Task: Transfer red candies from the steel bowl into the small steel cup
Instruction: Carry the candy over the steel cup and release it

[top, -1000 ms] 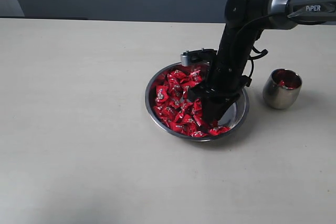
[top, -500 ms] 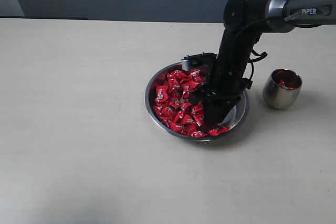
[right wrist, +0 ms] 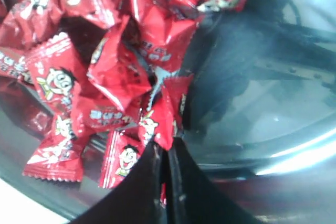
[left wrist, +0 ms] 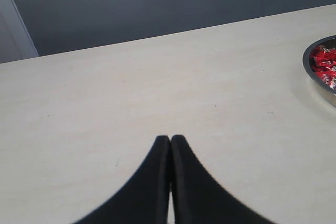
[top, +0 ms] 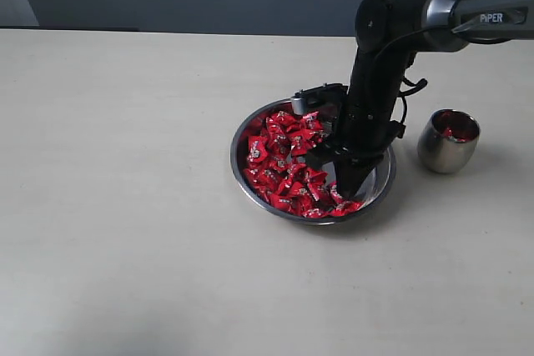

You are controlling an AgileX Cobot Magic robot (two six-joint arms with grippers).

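Right gripper (right wrist: 164, 153) is down inside the steel bowl (right wrist: 294, 145), at the edge of the heap of red candies (right wrist: 123, 61). Its jaws are drawn almost together, and a strip of red wrapper shows in the slit between them, so one sweet is pinched at the tips.

In the exterior view the right gripper (top: 338, 185) sits toward the near-right part of the steel bowl (top: 238, 152). The dark right arm (top: 380, 72) slopes down over the bowl's right half and hides part of that side. The red candies (top: 279, 160) fill the left and centre. A patch of bare steel shows just beside the fingers.

The small steel cup (top: 448, 146) stands upright on the table (top: 125, 206), to the right of the bowl, near it but not touching. Red shows inside its mouth. The bowl's right wall and the arm itself lie between the heap and the cup.

Left gripper (left wrist: 169, 141) has its fingers pressed together with nothing between them. It is over bare table (left wrist: 105, 93), well apart from the bowl (left wrist: 321, 88) — only a sliver of the rim and a few candies (left wrist: 323, 61) reach the edge of that view.
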